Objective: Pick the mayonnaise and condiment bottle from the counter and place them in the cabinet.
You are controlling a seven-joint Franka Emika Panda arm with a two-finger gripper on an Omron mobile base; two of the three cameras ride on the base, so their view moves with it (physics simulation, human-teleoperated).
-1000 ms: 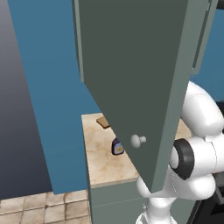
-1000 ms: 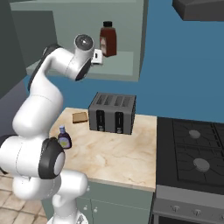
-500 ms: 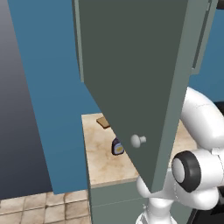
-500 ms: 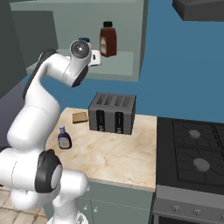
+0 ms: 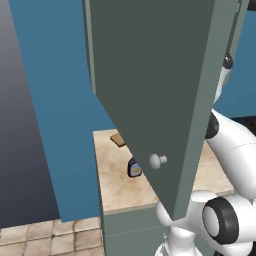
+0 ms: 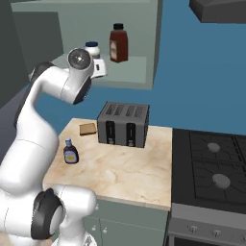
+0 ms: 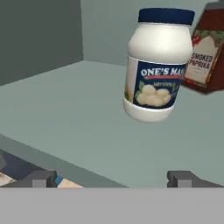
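Upper centre of the hand view: mayo jar (image 7: 158,65), white with a dark blue lid and blue label, standing on the grey-green cabinet shelf (image 7: 74,109). It leans a little in frame, though the camera itself may be rolled. Just right of it, partly cut by the frame edge, is a dark red paprika bottle (image 7: 204,57); touching or apart, cannot tell. The two dark fingertips (image 7: 41,178) sit at the lower left and lower right of that view, spread wide with nothing between them; the jar is well beyond them, not gripped.

Upper left of the right base view: the jar (image 6: 92,49) and paprika bottle (image 6: 118,43) stand on the cabinet (image 6: 139,29) shelf, jar left of the bottle. The arm reaches up to the shelf edge, and the gripper (image 6: 100,68) is at the shelf front just below the jar.

Lower left of the same view: small condiment bottle (image 6: 70,152), dark with a yellowish label, upright on the counter (image 6: 129,173), near its left edge. A slice of bread (image 6: 88,128) lies behind it, next to a dark toaster (image 6: 124,124). A stove (image 6: 211,163) fills the right side.

Centre of the left base view: the open cabinet door (image 5: 160,90) with its round knob (image 5: 158,160) covers most of the counter (image 5: 112,180); the condiment bottle (image 5: 134,168) peeks out at the door's left edge.
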